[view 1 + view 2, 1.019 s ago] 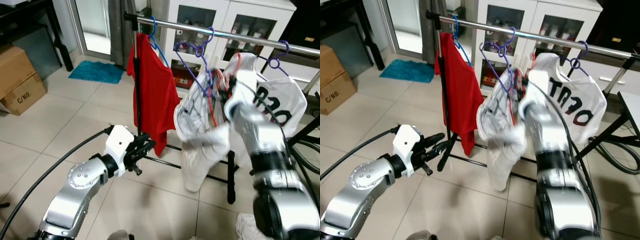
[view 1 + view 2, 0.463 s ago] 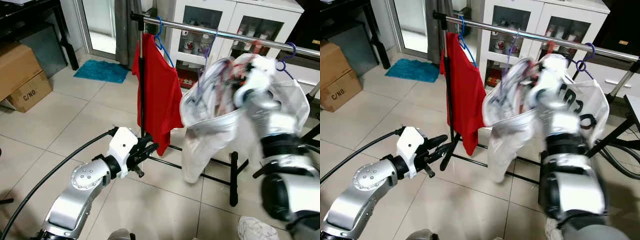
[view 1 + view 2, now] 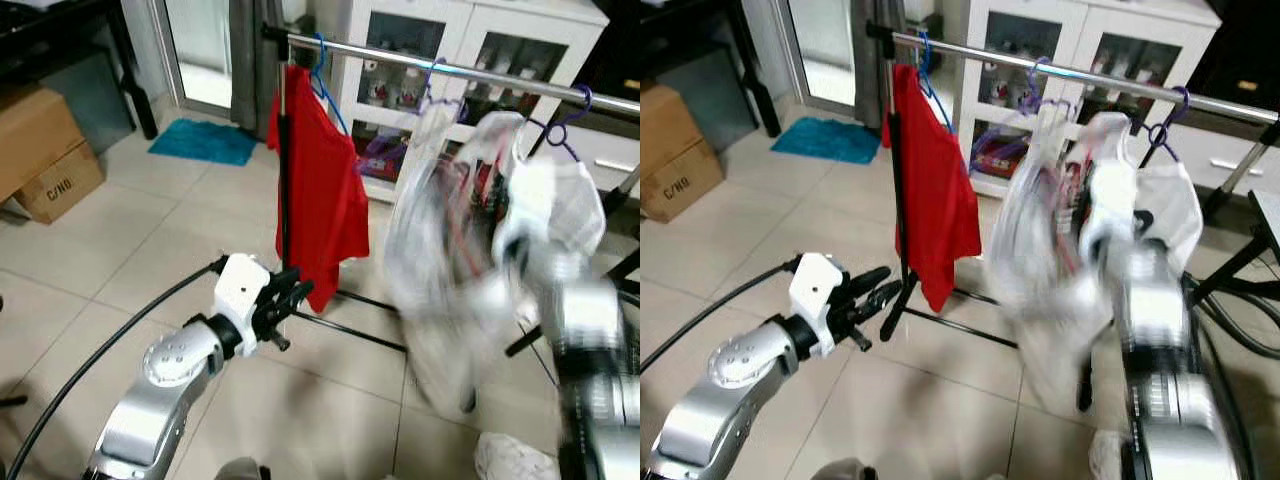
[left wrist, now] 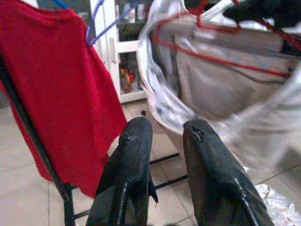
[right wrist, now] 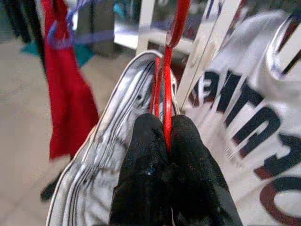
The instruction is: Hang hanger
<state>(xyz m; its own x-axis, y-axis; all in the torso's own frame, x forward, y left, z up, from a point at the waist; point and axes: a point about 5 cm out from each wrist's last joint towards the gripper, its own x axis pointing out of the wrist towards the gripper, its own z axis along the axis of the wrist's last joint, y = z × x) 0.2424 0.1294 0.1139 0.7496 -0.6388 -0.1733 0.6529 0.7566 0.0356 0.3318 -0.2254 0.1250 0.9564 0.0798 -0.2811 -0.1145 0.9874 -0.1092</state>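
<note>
Left gripper (image 3: 283,300) sits low, nearest the camera, just short of the rack's upright post (image 3: 283,190); its fingers (image 4: 129,165) are slightly parted, holding nothing. Right gripper (image 5: 164,136) is raised near the rail (image 3: 470,73), clamped on the red hanger (image 5: 167,84) carrying a blurred white garment (image 3: 445,270). Beyond, on the rail, hang a red shirt (image 3: 315,190) and a white printed shirt (image 5: 244,108).

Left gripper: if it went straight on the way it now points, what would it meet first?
Probably the grey-white shirt hanging just beyond the left gripper, with the red shirt off to one side. Depth is unclear, so it might pass under the hem.
</note>
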